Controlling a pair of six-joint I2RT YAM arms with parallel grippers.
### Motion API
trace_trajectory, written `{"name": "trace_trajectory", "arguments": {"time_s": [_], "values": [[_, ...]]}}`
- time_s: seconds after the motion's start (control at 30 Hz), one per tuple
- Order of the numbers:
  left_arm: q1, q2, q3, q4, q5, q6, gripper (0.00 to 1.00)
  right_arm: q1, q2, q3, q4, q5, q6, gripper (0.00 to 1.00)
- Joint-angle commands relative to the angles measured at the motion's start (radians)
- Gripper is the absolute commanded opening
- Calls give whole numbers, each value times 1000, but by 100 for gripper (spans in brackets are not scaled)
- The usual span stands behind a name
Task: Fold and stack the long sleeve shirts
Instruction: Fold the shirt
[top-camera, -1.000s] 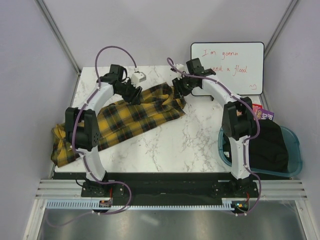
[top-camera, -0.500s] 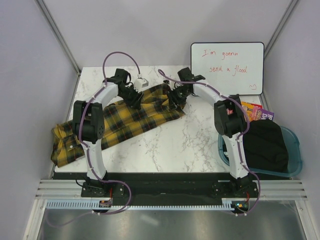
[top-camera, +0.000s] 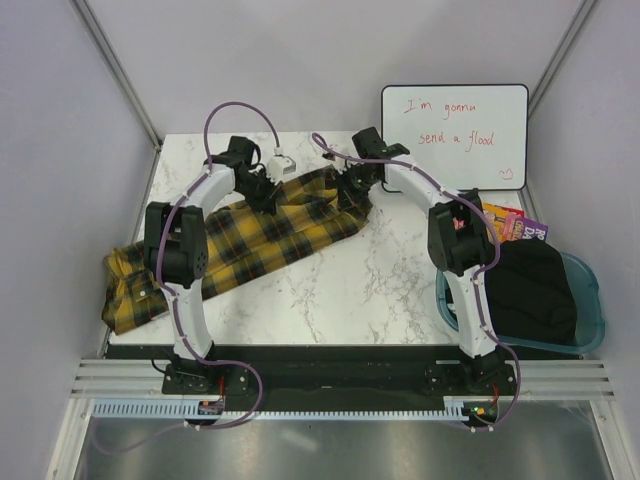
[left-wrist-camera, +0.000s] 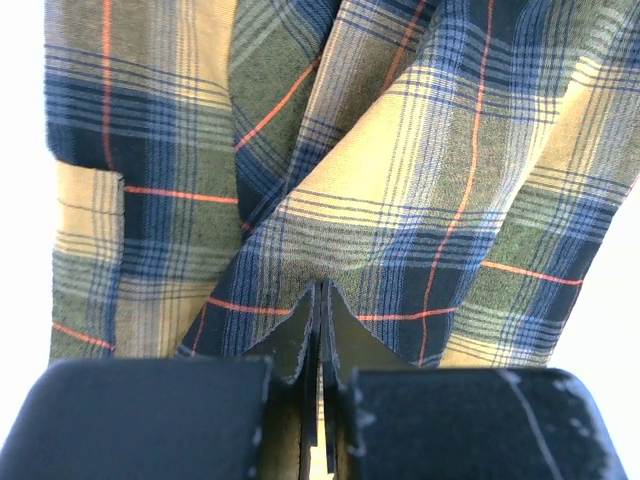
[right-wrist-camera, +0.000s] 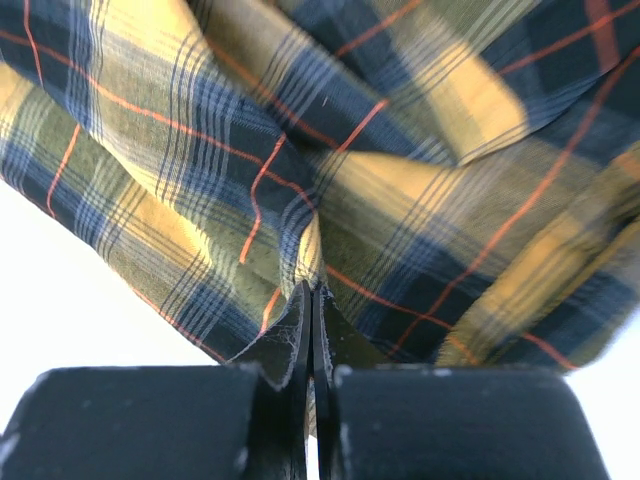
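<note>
Looking down from above, the plaid shirt (top-camera: 250, 240) lies bunched on the left half of the counter (top-camera: 380, 290), its long axis running on a slant from the far middle down to the near left corner, where one end spills over the edge. Both arms reach to its far end: the left end effector (top-camera: 268, 198) sits on the far edge of the cloth, the right end effector (top-camera: 352, 195) at the corner nearest the middle, the two apart along that edge. So the bulk of the shirt trails toward the near left, closer to the left arm. From the left wrist, the fingers are pressed together, pinching a peaked fold of plaid. From the right wrist it is the same, fingers closed on a ridge of cloth. Any lift, I'd judge, would drag the long tail behind.
</note>
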Motion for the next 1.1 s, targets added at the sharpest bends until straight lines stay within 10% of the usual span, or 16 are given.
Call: {"name": "trace_trajectory", "arguments": {"time_s": [0.0, 0.57, 0.7, 0.93, 1.07], "values": [[28, -79, 8, -1, 3, 20, 2, 0, -17, 81, 16, 23, -13, 0], [76, -55, 3, 117, -85, -33, 2, 1, 129, 166, 121, 112, 21, 0], [108, -156, -59, 95, -43, -46, 39, 1, 142, 161, 125, 118, 22, 0], [304, -417, -306, -131, -57, 20, 60, 3, 89, 117, 128, 121, 6, 6], [443, -529, -437, -177, -83, 114, 61, 1, 69, 112, 124, 161, 7, 33]]}}
